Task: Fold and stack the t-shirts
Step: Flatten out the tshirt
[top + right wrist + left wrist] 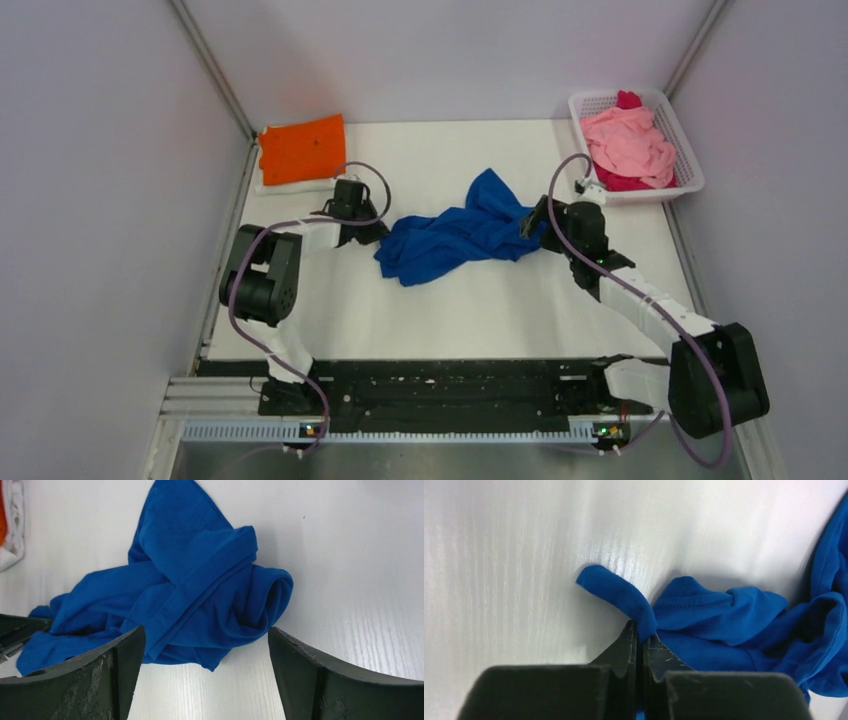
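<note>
Far left corner of the table: an orange shirt is laid folded flat, with a white cloth showing beneath it. This piece is judged done.
Left arm: it is bent low along the left edge, with the wrist turned right toward the middle.
Left gripper: it is clenched on a rolled edge at the left end of the blue shirt.
Middle of the table: the blue shirt is lying crumpled, neither spread nor folded.
Right arm: it is stretched from the near right corner toward the middle.
Right gripper: the fingers are spread wide. The shirt's right end lies between and ahead of them, and nothing is grasped.
Far right corner: a pink shirt and a magenta shirt are heaped unfolded in the basket.
Left to do: by this view, the blue shirt is to be spread, folded and stacked, and then the basket's shirts.
</note>
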